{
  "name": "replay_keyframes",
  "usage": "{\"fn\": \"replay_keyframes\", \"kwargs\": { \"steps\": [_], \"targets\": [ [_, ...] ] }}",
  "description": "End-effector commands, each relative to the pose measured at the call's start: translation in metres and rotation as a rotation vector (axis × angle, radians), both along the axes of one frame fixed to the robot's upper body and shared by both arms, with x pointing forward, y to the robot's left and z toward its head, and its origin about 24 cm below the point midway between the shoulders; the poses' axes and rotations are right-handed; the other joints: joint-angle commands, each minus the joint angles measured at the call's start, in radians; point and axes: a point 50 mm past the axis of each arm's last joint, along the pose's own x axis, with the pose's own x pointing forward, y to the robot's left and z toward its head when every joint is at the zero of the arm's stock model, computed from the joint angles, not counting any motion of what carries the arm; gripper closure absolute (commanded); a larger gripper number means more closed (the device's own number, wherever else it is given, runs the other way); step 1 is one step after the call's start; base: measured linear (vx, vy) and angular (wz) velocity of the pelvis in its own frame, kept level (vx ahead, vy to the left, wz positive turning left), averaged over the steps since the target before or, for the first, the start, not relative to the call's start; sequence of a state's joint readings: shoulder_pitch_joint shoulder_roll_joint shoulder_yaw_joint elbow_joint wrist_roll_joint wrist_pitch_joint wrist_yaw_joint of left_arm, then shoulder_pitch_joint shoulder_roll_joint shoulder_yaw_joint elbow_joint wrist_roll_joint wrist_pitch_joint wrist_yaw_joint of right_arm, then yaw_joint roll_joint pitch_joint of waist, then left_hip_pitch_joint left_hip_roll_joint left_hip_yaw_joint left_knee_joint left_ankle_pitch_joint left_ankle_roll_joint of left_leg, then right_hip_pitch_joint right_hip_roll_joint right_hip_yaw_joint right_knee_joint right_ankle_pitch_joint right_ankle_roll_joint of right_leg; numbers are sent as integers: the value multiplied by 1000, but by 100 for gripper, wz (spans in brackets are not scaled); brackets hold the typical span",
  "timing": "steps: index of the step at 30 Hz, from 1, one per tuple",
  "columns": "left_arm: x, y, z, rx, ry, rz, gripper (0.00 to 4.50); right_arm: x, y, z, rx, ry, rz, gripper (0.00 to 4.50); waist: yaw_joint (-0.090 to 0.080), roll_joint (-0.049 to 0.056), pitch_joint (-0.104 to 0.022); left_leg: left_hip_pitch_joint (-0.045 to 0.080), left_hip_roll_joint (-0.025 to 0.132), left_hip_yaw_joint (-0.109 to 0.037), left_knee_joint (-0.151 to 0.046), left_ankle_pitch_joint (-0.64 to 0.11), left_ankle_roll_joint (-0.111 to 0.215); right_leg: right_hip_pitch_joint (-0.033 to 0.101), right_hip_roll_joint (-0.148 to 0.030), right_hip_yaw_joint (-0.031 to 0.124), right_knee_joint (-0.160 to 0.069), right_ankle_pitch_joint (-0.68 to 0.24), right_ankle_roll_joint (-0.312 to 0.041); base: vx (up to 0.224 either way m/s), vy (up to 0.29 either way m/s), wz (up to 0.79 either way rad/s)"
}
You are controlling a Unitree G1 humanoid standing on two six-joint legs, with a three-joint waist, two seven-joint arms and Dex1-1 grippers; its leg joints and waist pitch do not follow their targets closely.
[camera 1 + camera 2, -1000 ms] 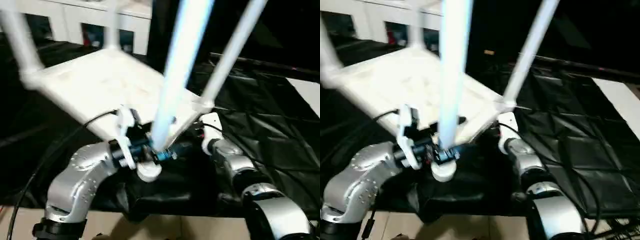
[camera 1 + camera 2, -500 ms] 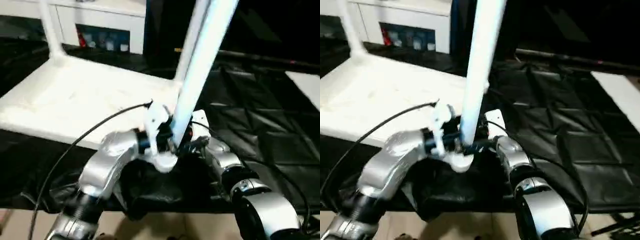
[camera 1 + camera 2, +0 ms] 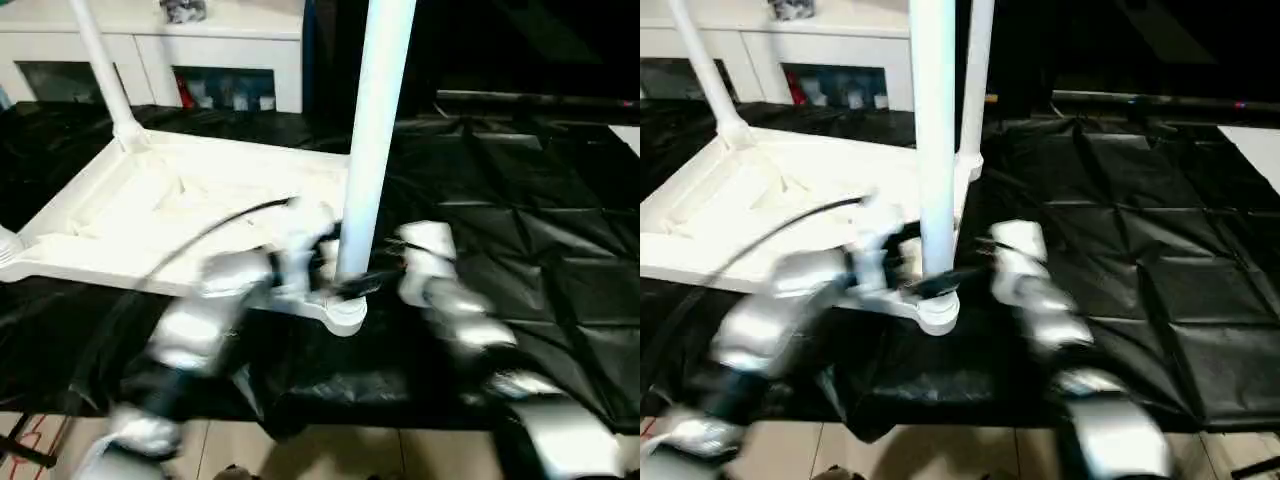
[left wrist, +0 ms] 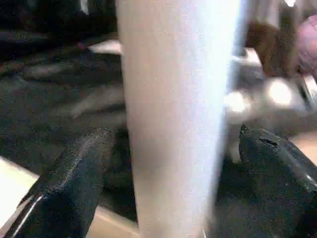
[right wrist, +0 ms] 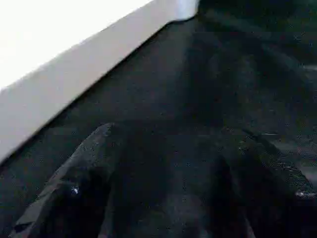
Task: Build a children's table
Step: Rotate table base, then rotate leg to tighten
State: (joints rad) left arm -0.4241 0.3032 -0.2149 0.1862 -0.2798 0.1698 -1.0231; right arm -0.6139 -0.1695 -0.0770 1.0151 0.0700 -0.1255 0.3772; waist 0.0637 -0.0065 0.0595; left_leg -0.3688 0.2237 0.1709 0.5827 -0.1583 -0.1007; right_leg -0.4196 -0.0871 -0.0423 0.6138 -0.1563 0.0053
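Note:
The children's table lies upside down on the black cloth, its ribbed white top [image 3: 180, 215] facing up. Its white legs stand upright: one at the near corner [image 3: 378, 130], one far left [image 3: 100, 70] and another behind [image 3: 975, 80]. My left gripper [image 3: 343, 280] is open around the near leg just above its corner socket [image 3: 345, 315]. In the left wrist view the leg [image 4: 178, 114] stands between the two black fingers [image 4: 74, 183]. My right gripper [image 5: 183, 163] is open over the cloth just right of that corner, with nothing in it. The table's edge [image 5: 64, 84] runs beside it.
A white cabinet with glass doors [image 3: 200, 45] stands behind the table. Wrinkled black cloth [image 3: 520, 200] covers the surface to the right. A black cable [image 3: 230, 220] runs from my left arm across the table top. Pale floor [image 3: 330, 455] shows at the near edge.
The table has swung. The near leg went from leaning to upright, and the table top went from tilted to flat on the cloth. Both grippers stayed by the near corner.

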Motion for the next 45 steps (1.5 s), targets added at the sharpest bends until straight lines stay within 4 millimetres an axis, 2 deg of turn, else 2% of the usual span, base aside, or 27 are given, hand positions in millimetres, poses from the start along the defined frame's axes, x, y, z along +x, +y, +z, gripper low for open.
{"fn": "replay_keyframes", "kwargs": {
  "steps": [1, 4, 6, 9, 10, 12, 13, 14, 15, 16, 17, 19, 22, 23, 25, 27, 28, 29, 30, 32, 34, 37, 38, 39, 40, 43, 45],
  "targets": [
    [-4, 5, 0, 13, 9, -45, 7, -1, -2, 9, 1, -45, 63, 96, 2, 2, -73, 8, -10, 14, -67, -327, 7, 48, -22, 19, -76, -310, -178, 0, 0, 0],
    [-5, 20, -11, 94, 52, -64, 7, -8, -10, 13, 7, -50, 137, 96, -4, 6, -70, 10, -12, 14, -68, -350, 9, 47, -18, 19, -81, -322, -184, 0, 0, 0],
    [-2, 29, -19, 199, 59, -78, 7, -16, -16, 13, -20, -49, 218, 96, -2, -4, -67, 9, -14, 14, -70, -365, 20, 47, -16, 19, -87, -369, -156, 0, 0, 0],
    [10, 38, -22, 287, 58, -61, 21, -27, -22, 13, -49, -22, 309, 96, 4, -7, -69, 11, -12, 14, -69, -341, 22, 47, -20, 22, -87, -372, -148, 0, 0, 0],
    [13, 39, -23, 338, 34, -61, 32, -31, -22, 13, -36, -7, 343, 96, 6, -19, -68, 7, -12, 14, -71, -335, 24, 49, -21, 20, -90, -378, -144, 0, 0, 0],
    [24, 45, -26, 456, -30, -40, 43, -40, -23, 13, -21, 37, 416, 96, 10, -11, -66, 8, -11, 11, -73, -343, 22, 47, -24, 20, -94, -406, -131, 0, 0, 0],
    [24, 45, -26, 456, -30, -40, 43, -40, -23, 13, -21, 37, 416, 96, 11, -13, -66, 9, -11, 11, -72, -350, 20, 46, -24, 19, -94, -414, -125, 0, 0, 0],
    [29, 47, -26, 490, -43, -34, 53, -45, -23, 14, -27, 45, 448, 96, 11, -10, -68, 8, -10, 10, -73, -347, 14, 47, -27, 21, -93, -407, -127, 0, 0, 0],
    [32, 48, -24, 499, -46, -32, 65, -48, -22, 16, -24, 52, 472, 96, 11, -12, -67, 5, -11, 9, -73, -342, 13, 50, -27, 20, -92, -407, -126, 0, 0, 0],
    [32, 48, -24, 500, -46, -32, 65, -49, -22, 16, -24, 52, 474, 96, 17, -15, -69, 10, -9, 10, -71, -333, 16, 47, -29, 22, -91, -400, -129, 0, 0, 0],
    [37, 48, -21, 513, -51, -31, 72, -53, -22, 20, -21, 62, 511, 96, 18, -31, -68, 1, -10, 10, -73, -317, 21, 53, -31, 20, -90, -399, -131, 0, 0, 0],
    [40, 48, -20, 548, -65, -38, 86, -56, -22, 21, -33, 70, 548, 96, 28, -23, -69, 7, -7, 10, -71, -311, 21, 48, -35, 21, -89, -402, -134, 0, 0, 0],
    [43, 50, -22, 565, -36, -65, 109, -57, -23, 20, -48, 96, 572, 96, 32, -26, -66, 8, -7, 11, -72, -319, 15, 45, -35, 21, -91, -405, -141, 0, 0, 0],
    [45, 53, -24, 592, -10, -96, 112, -56, -23, 20, -66, 112, 580, 96, 33, -17, -65, 11, -11, 11, -72, -327, 12, 42, -32, 21, -95, -414, -140, 0, 0, 0],
    [46, 54, -23, 606, 11, -121, 124, -53, -21, 23, -64, 113, 584, 96, 34, -22, -68, 9, -10, 10, -72, -325, 5, 47, -33, 20, -91, -392, -146, 0, 0, 0],
    [47, 54, -23, 604, 18, -128, 135, -53, -20, 25, -60, 116, 589, 96, 37, -22, -67, 11, -8, 9, -73, -340, 1, 48, -36, 20, -88, -384, -159, 0, 0, 0],
    [48, 52, -22, 606, 16, -149, 152, -54, -20, 27, -65, 127, 615, 96, 37, -28, -68, 11, -8, 10, -72, -335, 4, 49, -37, 20, -89, -381, -161, 0, 0, 0],
    [48, 50, -23, 602, 23, -167, 156, -55, -19, 28, -66, 136, 629, 96, 41, -25, -69, 10, -7, 9, -71, -322, 7, 51, -37, 20, -85, -360, -168, 0, 0, 0],
    [48, 49, -24, 616, 22, -175, 156, -55, -19, 29, -67, 140, 645, 96, 41, -32, -69, 7, -6, 10, -71, -309, 12, 53, -37, 21, -83, -342, -171, 0, 0, 0],
    [48, 49, -25, 647, 16, -188, 175, -57, -19, 29, -65, 153, 674, 96, 44, -28, -71, 8, -4, 10, -70, -296, 17, 53, -38, 21, -80, -317, -178, 0, 0, 0],
    [49, 48, -24, 645, 22, -197, 195, -59, -19, 30, -68, 164, 697, 96, 47, -31, -71, 8, -4, 13, -68, -281, 20, 55, -39, 21, -79, -295, -190, 0, 0, 0],
    [50, 44, -23, 628, 57, -239, 207, -60, -21, 31, -82, 183, 717, 96, 55, -25, -71, 10, -4, 13, -67, -273, 21, 54, -38, 21, -79, -290, -193, 0, 0, 0],
    [50, 44, -23, 637, 56, -239, 207, -60, -22, 31, -91, 181, 711, 96, 57, -28, -71, 8, -4, 13, -66, -271, 19, 56, -39, 22, -77, -280, -195, 0, 0, 0],
    [51, 44, -24, 642, 53, -237, 234, -59, -22, 31, -94, 181, 707, 96, 58, -17, -71, 10, -3, 12, -67, -282, 13, 54, -40, 22, -78, -277, -199, 0, 0, 0],
    [51, 44, -24, 644, 53, -237, 234, -60, -22, 32, -94, 182, 707, 96, 57, -20, -72, 10, -4, 13, -67, -286, 12, 55, -39, 21, -78, -275, -200, 0, 0, 0],
    [52, 44, -24, 649, 59, -245, 247, -60, -21, 32, -90, 186, 710, 96, 57, -17, -72, 10, -6, 11, -67, -299, 7, 58, -38, 20, -79, -274, -204, 0, 0, 0],
    [52, 44, -23, 652, 72, -259, 282, -62, -21, 33, -82, 189, 717, 96, 57, -14, -72, 11, -4, 10, -68, -308, 5, 58, -39, 20, -79, -285, -204, 0, 0, 0]
  ]
}}
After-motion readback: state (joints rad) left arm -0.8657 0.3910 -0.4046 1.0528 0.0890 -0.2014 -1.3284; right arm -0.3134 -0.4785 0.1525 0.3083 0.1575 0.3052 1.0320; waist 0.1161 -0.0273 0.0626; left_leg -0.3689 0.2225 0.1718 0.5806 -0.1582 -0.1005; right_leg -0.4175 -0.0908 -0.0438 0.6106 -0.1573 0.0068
